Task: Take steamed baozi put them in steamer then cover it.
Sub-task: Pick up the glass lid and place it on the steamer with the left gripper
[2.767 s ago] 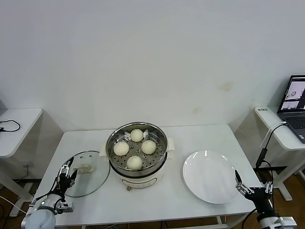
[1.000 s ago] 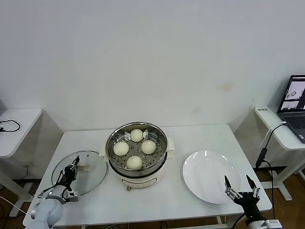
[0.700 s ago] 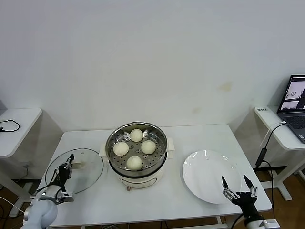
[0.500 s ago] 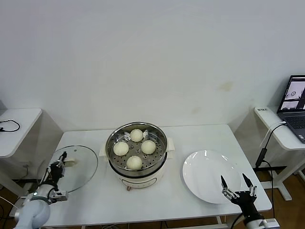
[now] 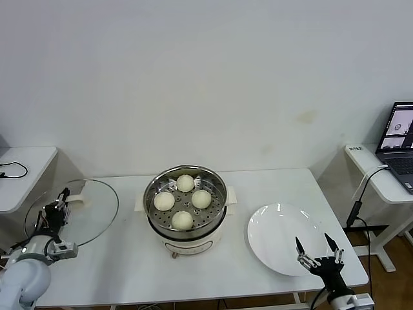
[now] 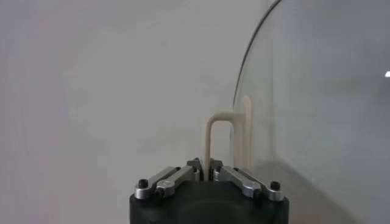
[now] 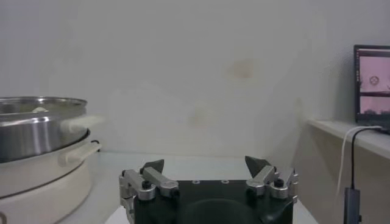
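Step in hand: the covering step is judged to be under way, since all four steamed baozi (image 5: 182, 201) are seen lying in the steamer (image 5: 185, 208) and only the lid is left to be placed

Left gripper (image 5: 55, 215): closed on the cream-white handle (image 6: 214, 139) of the cover (image 5: 72, 212); in the left wrist view the jaws are seen pinched narrowly around the handle's arch

Cover: held off the table (image 5: 258, 184), tilted up on edge, with the glass disc standing just beyond the left gripper's fingertips on the side facing the steamer

Steamer: found well apart from the left gripper, toward the robot's right and at the middle of the table; its steel basket is uncovered

Right gripper (image 5: 317, 256): parked with jaws spread wide and nothing between them, at the near edge of the table; the white plate (image 5: 284, 237) lies just ahead of it and is bare

Next move, as judged: the cover would need to be carried toward the robot's right until it is centred over the basket, levelled from its tilt, then lowered so the metal rim seats evenly on the steamer's rim before the grip is released

Risk, as judged: a lid set down tilted or off-centre could catch on the rim or press on a bun
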Motion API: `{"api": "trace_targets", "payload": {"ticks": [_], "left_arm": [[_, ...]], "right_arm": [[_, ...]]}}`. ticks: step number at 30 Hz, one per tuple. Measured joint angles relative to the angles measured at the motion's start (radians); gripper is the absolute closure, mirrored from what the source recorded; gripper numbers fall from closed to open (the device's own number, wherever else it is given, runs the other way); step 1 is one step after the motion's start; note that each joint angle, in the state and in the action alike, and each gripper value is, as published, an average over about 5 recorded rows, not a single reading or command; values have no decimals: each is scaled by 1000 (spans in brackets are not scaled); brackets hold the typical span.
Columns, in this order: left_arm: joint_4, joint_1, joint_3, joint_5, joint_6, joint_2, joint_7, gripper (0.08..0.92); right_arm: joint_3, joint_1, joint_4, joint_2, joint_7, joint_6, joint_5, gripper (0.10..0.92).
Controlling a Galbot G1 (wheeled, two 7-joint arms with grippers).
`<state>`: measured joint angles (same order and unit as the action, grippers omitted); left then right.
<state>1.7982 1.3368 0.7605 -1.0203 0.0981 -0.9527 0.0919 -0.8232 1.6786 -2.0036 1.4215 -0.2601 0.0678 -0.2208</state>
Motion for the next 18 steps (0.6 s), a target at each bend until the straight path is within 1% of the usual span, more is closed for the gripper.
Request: {"api": "trace_targets", "payload": {"ticks": [4, 8, 13, 18], "left_arm": [[71, -5, -16, 28, 38, 14, 25, 852], [126, -23, -69, 67, 79, 31, 35, 852], [163, -69, -175, 99, 138, 42, 40, 852], [174, -143, -299, 97, 196, 35, 57, 852]], "right_arm": [[1, 1, 7, 4, 0, 8, 16, 202], [5, 4, 12, 11, 1, 14, 34, 203], [17, 9, 14, 23, 4, 19, 63, 203], [36, 3, 23, 42, 7, 25, 108, 203]]}}
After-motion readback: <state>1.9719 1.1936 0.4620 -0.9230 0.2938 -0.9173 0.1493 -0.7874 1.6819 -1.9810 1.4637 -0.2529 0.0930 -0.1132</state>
